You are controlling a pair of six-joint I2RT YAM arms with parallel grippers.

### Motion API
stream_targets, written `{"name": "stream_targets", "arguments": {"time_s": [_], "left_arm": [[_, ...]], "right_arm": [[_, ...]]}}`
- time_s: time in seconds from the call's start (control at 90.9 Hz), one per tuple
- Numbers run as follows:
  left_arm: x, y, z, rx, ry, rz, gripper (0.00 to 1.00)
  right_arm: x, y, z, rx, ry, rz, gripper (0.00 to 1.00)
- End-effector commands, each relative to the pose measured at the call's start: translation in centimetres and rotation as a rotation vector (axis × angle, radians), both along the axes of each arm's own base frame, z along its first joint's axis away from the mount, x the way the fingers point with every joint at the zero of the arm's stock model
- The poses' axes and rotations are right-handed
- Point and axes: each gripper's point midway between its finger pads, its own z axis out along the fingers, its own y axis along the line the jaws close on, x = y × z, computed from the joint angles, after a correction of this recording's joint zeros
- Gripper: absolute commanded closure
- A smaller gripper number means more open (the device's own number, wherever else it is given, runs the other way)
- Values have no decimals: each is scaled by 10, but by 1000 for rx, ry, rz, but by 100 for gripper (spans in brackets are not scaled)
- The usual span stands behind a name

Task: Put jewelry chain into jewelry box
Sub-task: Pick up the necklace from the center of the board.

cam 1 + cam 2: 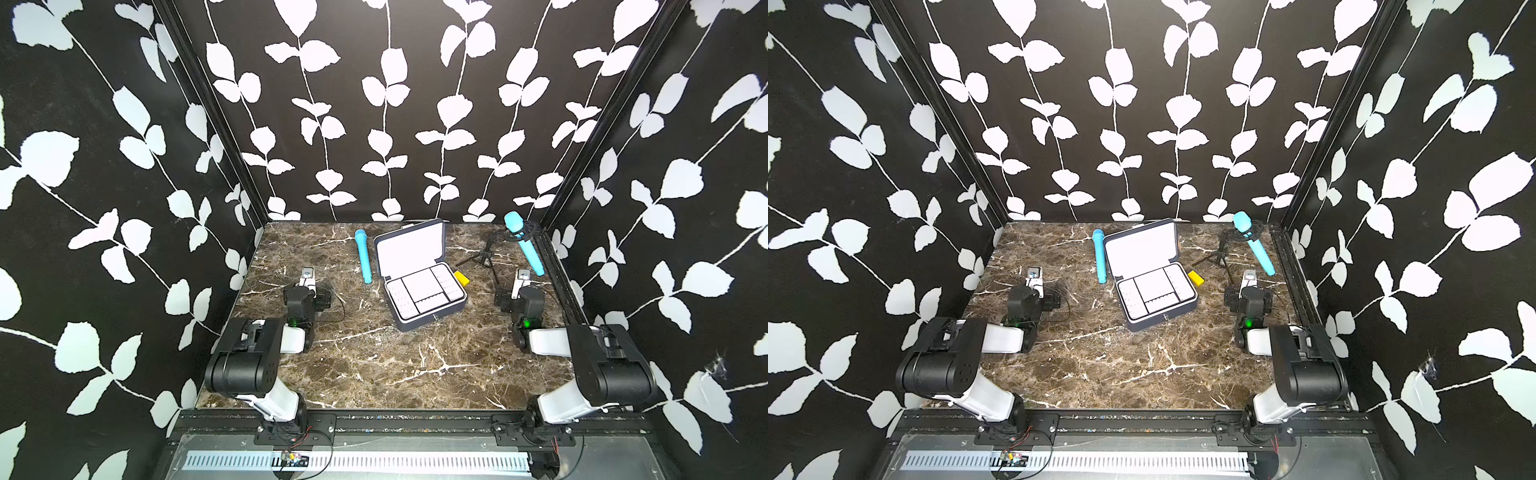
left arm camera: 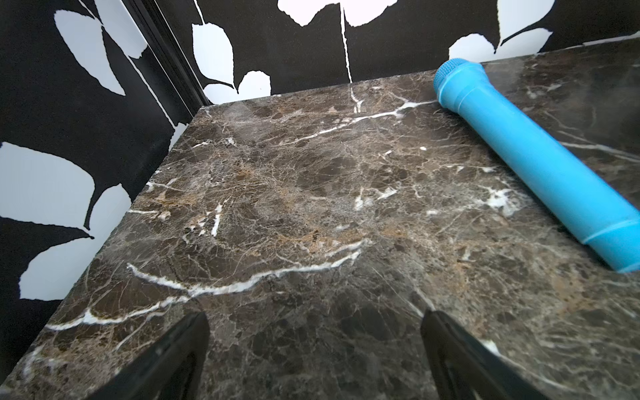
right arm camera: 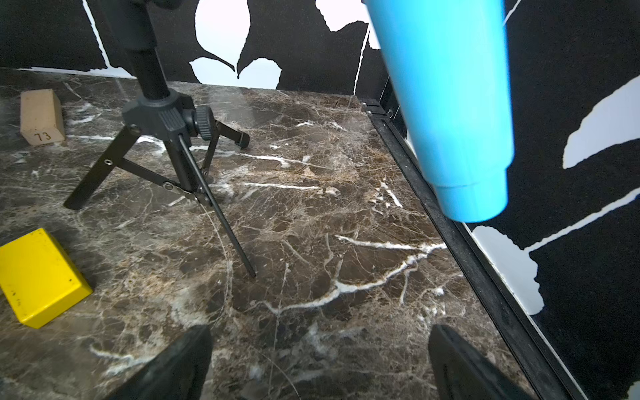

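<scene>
Arms (image 1: 245, 365) crouch folded; left gripper (image 2: 315, 322) and right gripper (image 3: 320, 336) gape empty. Open jewelry box (image 1: 419, 286) lies crosswise, lid (image 1: 409, 249) raised rearward.

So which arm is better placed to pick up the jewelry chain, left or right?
Left, probably. The faint jewelry chain seems to lie before the near left corner of the jewelry box, closer to the open left gripper; the open right gripper is past the box's other side.
</scene>
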Motion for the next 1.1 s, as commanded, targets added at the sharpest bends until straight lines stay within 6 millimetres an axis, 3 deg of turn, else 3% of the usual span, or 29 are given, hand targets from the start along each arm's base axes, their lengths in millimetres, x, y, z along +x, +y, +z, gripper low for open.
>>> {"name": "stream_targets", "arguments": {"time_s": [0.0,0.385,0.528,0.605,0.671,0.759,0.77,0.792,0.902,0.99,1.089], "left_arm": [[4,1,11,-8,-33,-1,2],[3,0,12,-12,-36,-1,1],[-6,-9,50,-9,-42,-57,2],[-14,15,80,-69,-48,121,1],[-33,43,95,-181,-14,341,1],[-80,69,101,-458,68,699,2],[-83,70,108,-484,67,721,2],[-95,70,104,-508,107,755,1],[-91,31,87,-706,162,579,2],[-85,-10,76,-844,256,418,1],[-93,-54,58,-757,431,320,2]], "right_arm": [[2,2,9,3,-35,5,1],[6,11,7,21,-20,75,1],[3,9,40,10,-18,53,1],[3,3,71,48,-10,-20,1],[0,-9,95,178,-7,-165,1],[-35,-35,91,436,89,-516,0],[-36,-31,89,468,104,-513,0],[-37,-28,84,530,117,-513,0],[-32,-5,81,698,95,-437,0],[-38,17,93,563,179,-355,0],[-48,47,89,430,326,-241,0]]}}
